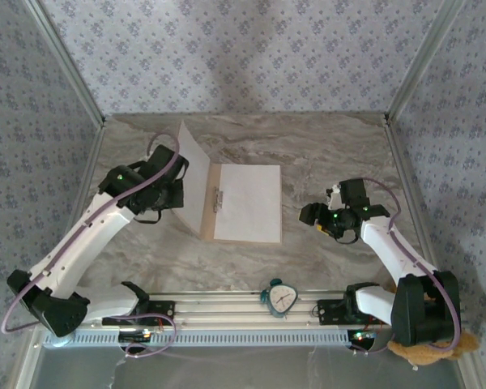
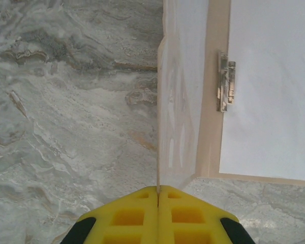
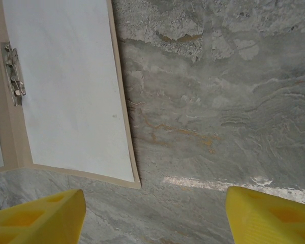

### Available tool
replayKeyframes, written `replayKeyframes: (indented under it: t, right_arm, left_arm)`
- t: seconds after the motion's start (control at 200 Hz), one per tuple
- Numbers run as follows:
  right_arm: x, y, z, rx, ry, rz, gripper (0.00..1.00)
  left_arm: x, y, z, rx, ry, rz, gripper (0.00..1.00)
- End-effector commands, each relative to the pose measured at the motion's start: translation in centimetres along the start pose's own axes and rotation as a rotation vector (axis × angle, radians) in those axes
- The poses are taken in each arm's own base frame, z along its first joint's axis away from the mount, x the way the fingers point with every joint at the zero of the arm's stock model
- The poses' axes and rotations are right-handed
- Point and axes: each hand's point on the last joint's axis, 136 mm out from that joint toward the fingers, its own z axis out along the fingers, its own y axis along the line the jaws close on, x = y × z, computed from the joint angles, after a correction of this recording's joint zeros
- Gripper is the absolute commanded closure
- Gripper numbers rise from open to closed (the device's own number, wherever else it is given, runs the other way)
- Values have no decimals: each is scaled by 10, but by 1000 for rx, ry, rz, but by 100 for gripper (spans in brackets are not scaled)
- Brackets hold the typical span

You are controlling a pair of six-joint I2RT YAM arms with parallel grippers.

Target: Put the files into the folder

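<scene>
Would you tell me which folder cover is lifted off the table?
The left cover, pinched by the shut left gripper, stands up; the right cover lies flat under a white sheet.

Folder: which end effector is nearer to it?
Left. The left end effector pinches the folder's raised cover edge; right end effector sits open, apart, off its right side.

files (image 2: 274, 86) inside folder (image 2: 213, 76), left hand (image 2: 157, 197) on raised left cover
</scene>
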Motion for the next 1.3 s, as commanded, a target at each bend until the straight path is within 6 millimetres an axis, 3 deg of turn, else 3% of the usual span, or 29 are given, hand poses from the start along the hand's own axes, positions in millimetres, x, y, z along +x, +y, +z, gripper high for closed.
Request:
replayKeyframes:
  t: [0.0, 0.39, 0.595, 1.294]
  right_arm:
    - [1, 6, -4, -13, 11, 7, 26]
    - [4, 4, -4, 0, 18, 14, 26]
    - [6, 2, -4, 11, 22, 23, 26]
    - [22, -8, -7, 47, 53, 60, 25]
  left_arm:
    - [-5, -1, -12, -53, -41, 51, 100]
    - [14, -104, -17, 133, -72, 269, 100]
    - [33, -154, -3, 218, -21, 304, 100]
    - [74, -239, 88, 231, 181, 275, 100]
